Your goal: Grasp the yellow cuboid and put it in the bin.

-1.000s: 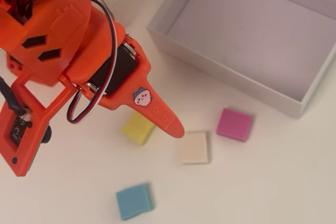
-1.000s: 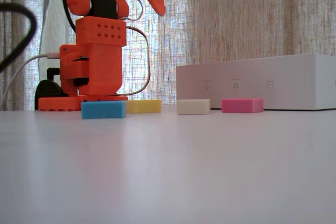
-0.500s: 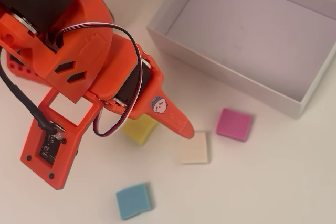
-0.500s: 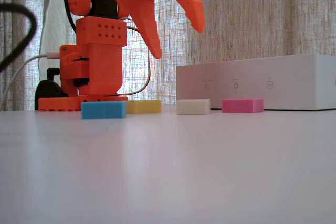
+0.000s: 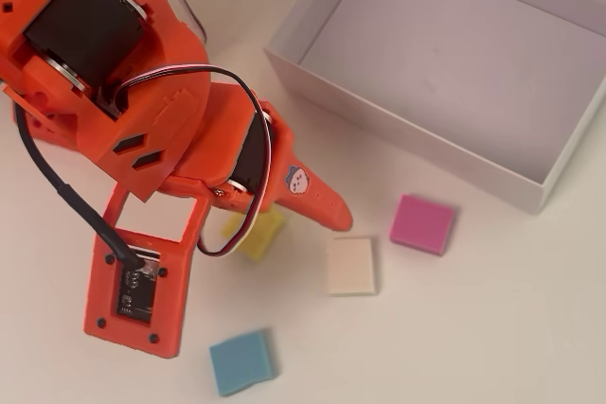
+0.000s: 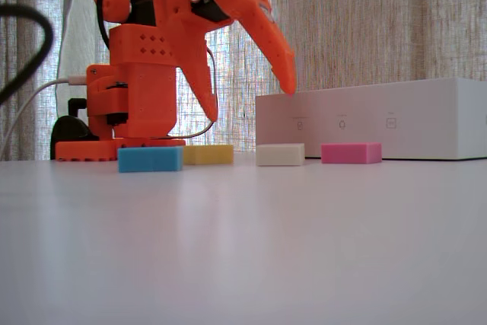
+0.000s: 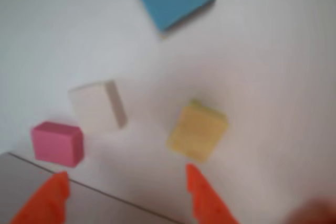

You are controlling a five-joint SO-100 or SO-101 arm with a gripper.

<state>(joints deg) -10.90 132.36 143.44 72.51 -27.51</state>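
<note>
While the two orange fingers [image 7: 202, 195] stand wide apart in the wrist view, nothing is between them, so the gripper [image 7: 126, 182] is spread and empty. In this view the tips come in from the bottom edge, one at the lower left and one near the middle. The yellow cuboid [image 7: 198, 131] lies flat on the white table [image 7: 273, 77], just above the tip of the middle finger and not touching it. The picture is a little blurred.

In the fixed view the gripper [image 6: 251, 104] hangs in the air, with both fingertips pointing down and well above the blocks. The yellow cuboid [image 6: 208, 154] rests on the table below the shorter finger, close to the orange base of the arm [image 6: 133, 89].

In the overhead view the arm covers part of the yellow cuboid [image 5: 261, 237], but most of it shows beside one long finger [image 5: 317, 201]. The cream block [image 5: 351, 266] lies just right of it, the pink block [image 5: 422, 224] further right, and the blue block [image 5: 241, 361] lies below, near the lower edge. All four blocks are apart from each other.

The bin [image 5: 398, 120] stands at the upper right of the overhead view, open and with a pale floor. The pink block is near its long wall but outside of it.
</note>
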